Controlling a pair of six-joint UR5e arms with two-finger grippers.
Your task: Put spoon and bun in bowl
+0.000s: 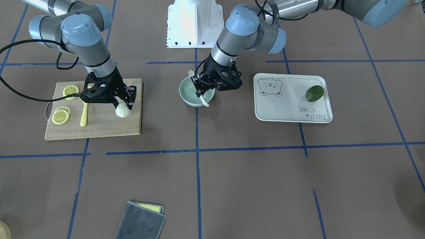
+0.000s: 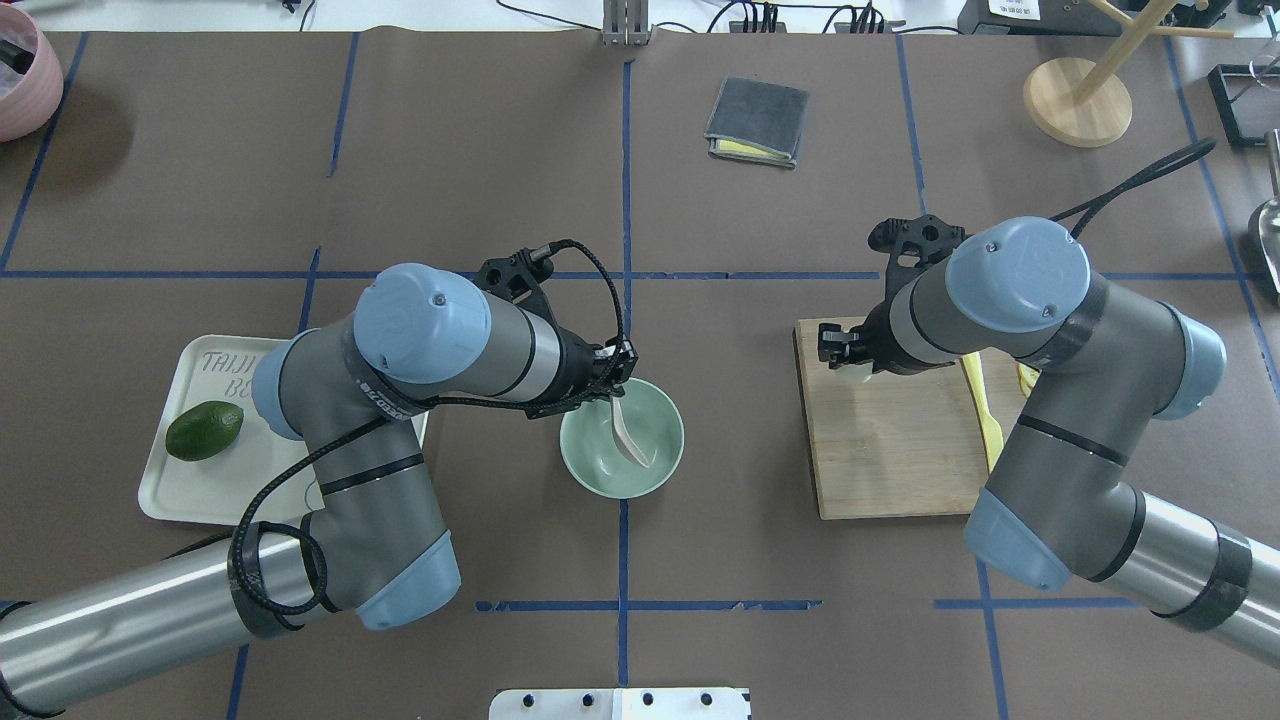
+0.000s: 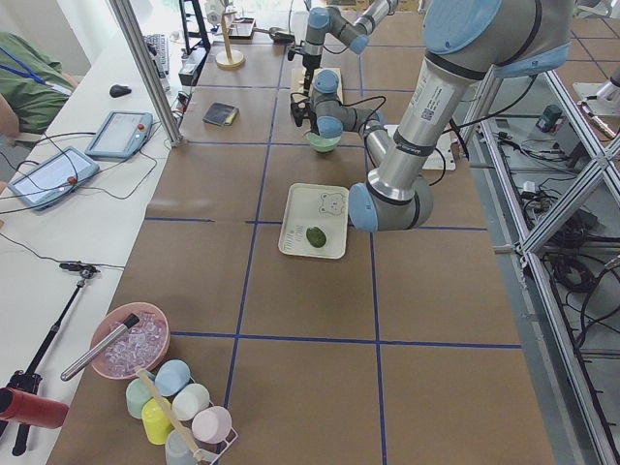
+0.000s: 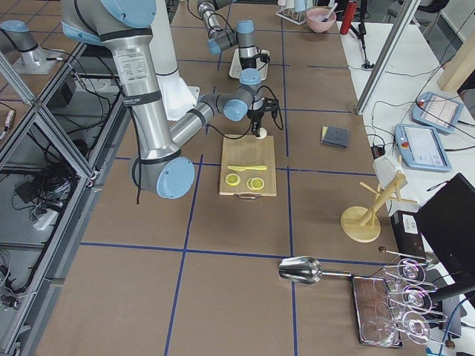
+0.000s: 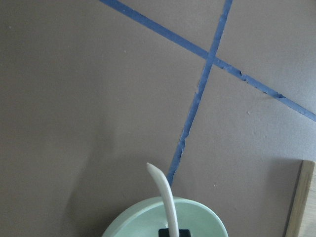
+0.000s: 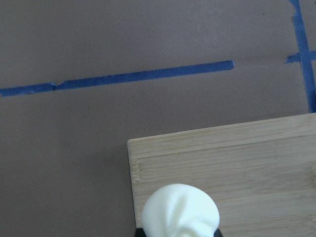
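The pale mint-green bowl (image 1: 191,94) stands at the table's middle and also shows in the overhead view (image 2: 590,455). My left gripper (image 1: 202,89) is over it, shut on the off-white spoon (image 1: 205,101). The spoon hangs slanted above the bowl (image 5: 143,224), and the left wrist view shows one end (image 5: 165,197) sticking out past the rim. The white pleated bun (image 1: 122,111) is held above a corner of the wooden cutting board (image 1: 106,124). My right gripper (image 1: 123,105) is holding it, with its fingers closed on either side of the bun (image 6: 180,212).
On the board lie lemon slices (image 1: 61,116) and a yellow plastic knife (image 1: 84,114). A beige bear-print tray (image 1: 282,109) holding a green avocado (image 1: 314,93) stands on the bowl's other side. A folded grey cloth (image 1: 141,220) lies at the operators' edge.
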